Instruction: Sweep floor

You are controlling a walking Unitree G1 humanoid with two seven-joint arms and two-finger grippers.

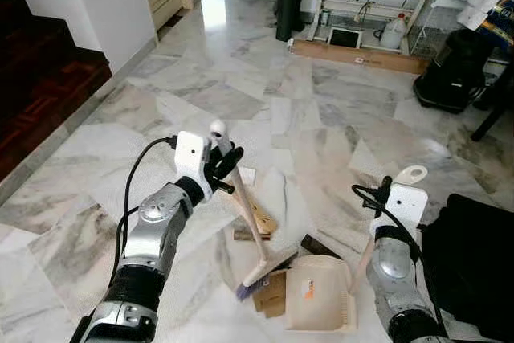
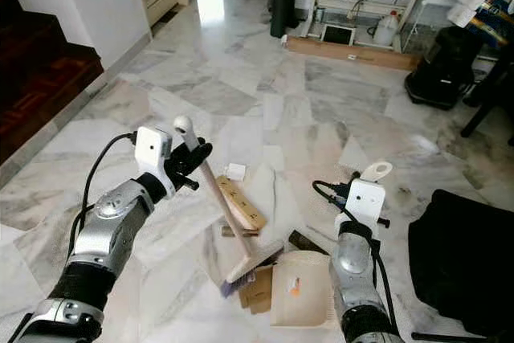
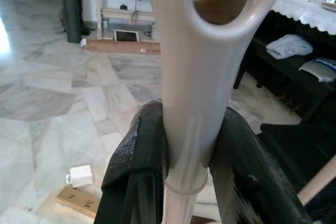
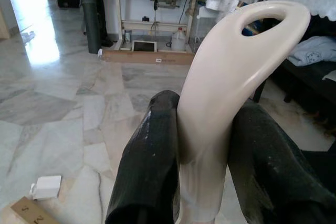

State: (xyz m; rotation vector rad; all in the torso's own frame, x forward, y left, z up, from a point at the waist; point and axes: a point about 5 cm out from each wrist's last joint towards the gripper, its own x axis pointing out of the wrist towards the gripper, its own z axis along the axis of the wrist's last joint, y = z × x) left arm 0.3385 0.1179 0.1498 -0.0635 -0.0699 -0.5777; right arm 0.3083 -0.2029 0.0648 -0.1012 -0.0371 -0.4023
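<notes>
Marble floor (image 1: 321,110), pale with grey veins, spreads out under both arms. Left claw (image 1: 222,160) is clamped around the upper end of a cream brush (image 1: 255,234) handle, black fingers (image 3: 137,156) pressing it from both sides just below the hanging loop. From that claw the handle slants down and toward the other arm, ending in a bristle head resting on the floor among scraps of brown cardboard (image 1: 271,293). Right claw (image 2: 363,189) grips the looped handle of a cream dustpan (image 1: 320,293), its fingers (image 4: 149,161) tight on either side of the stem; the pan lies flat on the floor just below and inboard of this claw, touching the cardboard beside the bristles. A small white block (image 2: 236,171) lies on the floor between the two claws. A black bag (image 1: 474,255) sits just outboard of the right claw.
</notes>
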